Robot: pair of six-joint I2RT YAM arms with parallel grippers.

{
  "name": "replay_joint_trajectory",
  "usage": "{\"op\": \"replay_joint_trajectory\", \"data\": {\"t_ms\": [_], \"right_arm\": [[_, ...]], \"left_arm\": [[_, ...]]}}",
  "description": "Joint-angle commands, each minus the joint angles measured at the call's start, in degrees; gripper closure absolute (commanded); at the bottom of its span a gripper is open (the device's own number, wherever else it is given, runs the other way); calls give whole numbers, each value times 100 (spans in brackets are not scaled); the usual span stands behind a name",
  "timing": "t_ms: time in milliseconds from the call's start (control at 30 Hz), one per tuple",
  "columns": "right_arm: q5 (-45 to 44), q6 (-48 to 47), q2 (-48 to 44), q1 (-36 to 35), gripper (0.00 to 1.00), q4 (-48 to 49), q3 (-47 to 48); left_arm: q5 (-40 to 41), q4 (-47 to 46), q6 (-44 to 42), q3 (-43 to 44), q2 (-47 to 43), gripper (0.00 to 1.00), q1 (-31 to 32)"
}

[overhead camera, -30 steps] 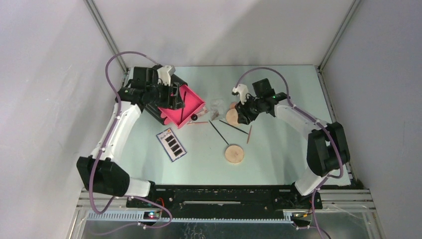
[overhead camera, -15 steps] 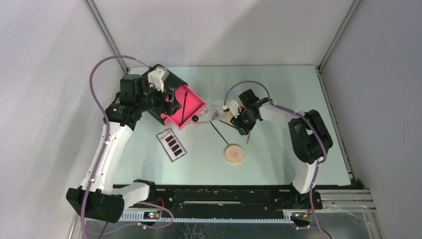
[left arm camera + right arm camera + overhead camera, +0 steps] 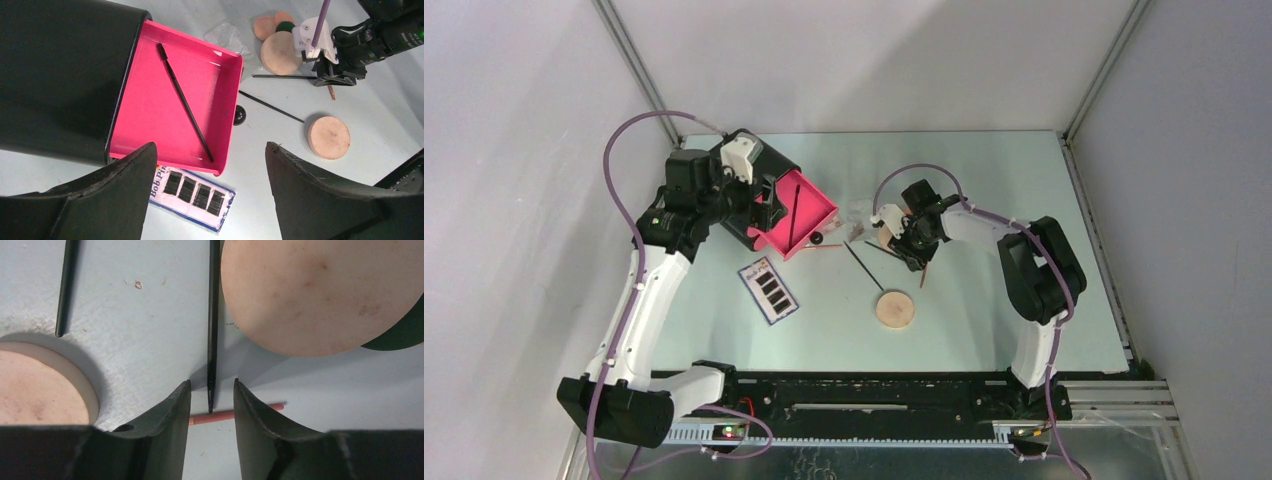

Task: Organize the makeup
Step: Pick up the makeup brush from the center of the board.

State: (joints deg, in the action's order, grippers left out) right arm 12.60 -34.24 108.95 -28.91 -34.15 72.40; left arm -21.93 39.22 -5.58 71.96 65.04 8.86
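My right gripper is low over the table, its jaws a narrow gap apart on either side of the tip of a thin black stick, not pressing it. A pink stick lies across under the fingers. One tan disc lies beside the stick over a dark-green round; the other tan disc lies nearer. My left gripper is wide open and empty above the pink drawer, which holds a black wand. The card of bobby pins lies below the drawer.
The black box stands at the back left with its drawer pulled out, a black knob at the drawer's front. A clear packet, peach rounds, a second black stick and another pink stick lie mid-table.
My right gripper moved down from beside the tan disc to the black stick's tip. My left arm swung back a little from the drawer. Little changed in the last half second.
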Motion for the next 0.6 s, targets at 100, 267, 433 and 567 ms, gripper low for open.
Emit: {"op": "replay_joint_trajectory", "data": {"t_ms": [100, 267, 433, 567], "right_arm": [[302, -186, 242, -1, 65, -158, 269], [385, -118, 302, -5, 80, -226, 391], [640, 129, 74, -40, 97, -301, 565], [967, 319, -308, -63, 100, -294, 635]], "left_arm": [[105, -178, -184, -98, -171, 16, -43], [127, -173, -189, -99, -201, 16, -43], [206, -183, -250, -78, -229, 13, -43], [319, -315, -227, -77, -237, 4, -43]]}}
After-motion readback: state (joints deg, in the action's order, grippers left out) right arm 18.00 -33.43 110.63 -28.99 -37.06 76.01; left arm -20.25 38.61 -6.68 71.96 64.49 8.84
